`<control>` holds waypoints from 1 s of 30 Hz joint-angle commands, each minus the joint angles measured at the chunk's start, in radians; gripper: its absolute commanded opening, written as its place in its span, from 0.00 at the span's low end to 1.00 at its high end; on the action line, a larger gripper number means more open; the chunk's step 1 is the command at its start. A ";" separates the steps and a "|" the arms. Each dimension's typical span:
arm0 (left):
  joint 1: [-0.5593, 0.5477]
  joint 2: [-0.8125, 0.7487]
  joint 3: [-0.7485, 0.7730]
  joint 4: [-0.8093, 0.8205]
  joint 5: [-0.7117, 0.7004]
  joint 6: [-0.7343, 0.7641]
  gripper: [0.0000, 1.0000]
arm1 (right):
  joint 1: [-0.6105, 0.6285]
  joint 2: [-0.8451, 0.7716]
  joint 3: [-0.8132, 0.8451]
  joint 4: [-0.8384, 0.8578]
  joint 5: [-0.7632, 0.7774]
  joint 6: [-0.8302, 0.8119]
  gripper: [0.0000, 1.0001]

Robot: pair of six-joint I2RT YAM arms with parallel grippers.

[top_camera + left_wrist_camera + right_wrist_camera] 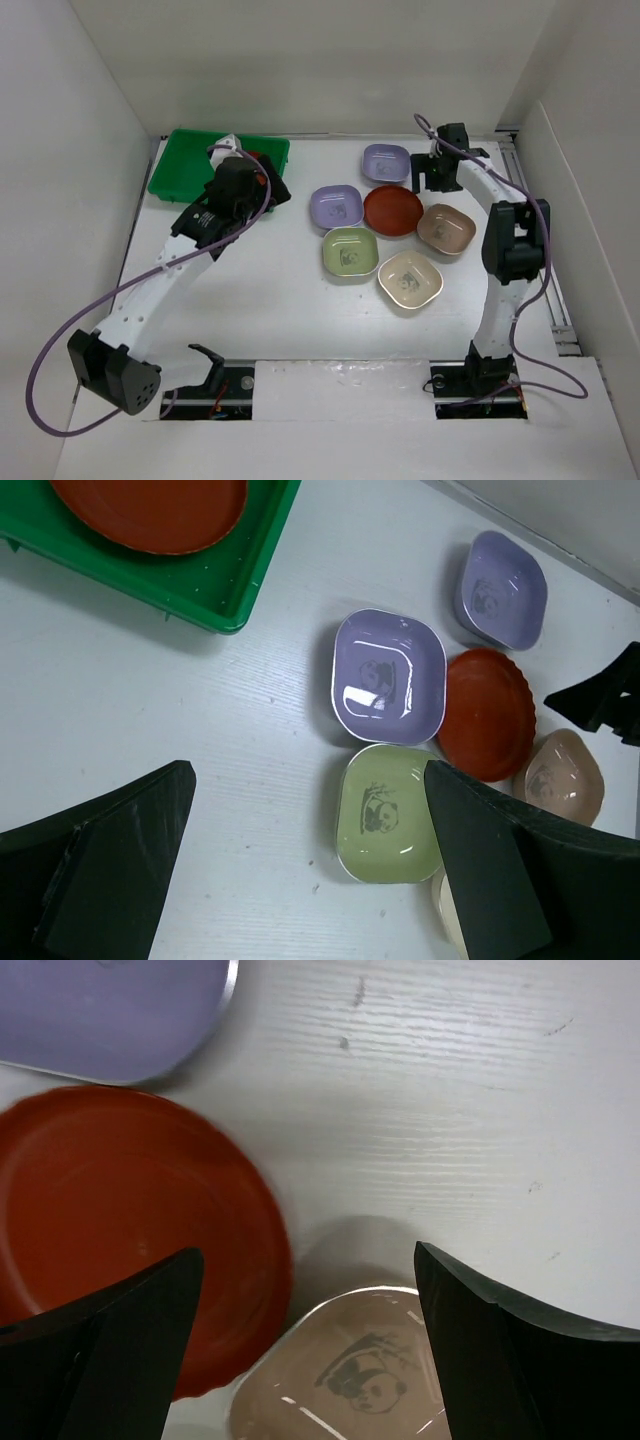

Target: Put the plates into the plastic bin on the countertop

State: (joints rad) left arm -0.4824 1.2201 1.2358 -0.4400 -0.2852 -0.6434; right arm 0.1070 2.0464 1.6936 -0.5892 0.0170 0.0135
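Note:
The green plastic bin stands at the back left of the white countertop and holds one red plate. My left gripper hovers open and empty just right of the bin's edge; its open fingers frame countertop and much of the pale green plate. Two lavender plates, a red plate, a tan-pink one, a pale green one and a cream one cluster at centre right. My right gripper is open and empty above the gap between the red plate and the tan-pink plate.
White walls enclose the countertop on the left, back and right. A metal rail runs along the right side. The left arm's purple cable loops out toward the left wall. In the left wrist view the right gripper shows beyond the plates.

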 commanded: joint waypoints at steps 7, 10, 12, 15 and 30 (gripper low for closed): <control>-0.001 -0.068 -0.038 -0.009 0.006 0.043 1.00 | -0.012 0.127 0.144 -0.052 -0.160 -0.119 0.89; -0.001 -0.077 -0.038 0.000 0.017 0.044 1.00 | -0.012 0.182 0.196 -0.089 -0.150 -0.128 0.84; -0.001 -0.077 -0.038 0.000 0.017 0.044 1.00 | -0.021 0.193 0.207 -0.112 -0.150 -0.129 0.78; -0.001 -0.087 -0.038 0.000 0.017 0.044 1.00 | -0.021 0.204 0.189 -0.112 -0.137 -0.129 0.72; 0.008 -0.096 -0.038 -0.009 0.008 0.044 1.00 | 0.007 0.159 0.054 -0.061 -0.115 -0.118 0.25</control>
State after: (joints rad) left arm -0.4820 1.1561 1.2037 -0.4541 -0.2695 -0.6121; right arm 0.0963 2.2307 1.7817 -0.6510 -0.0937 -0.1078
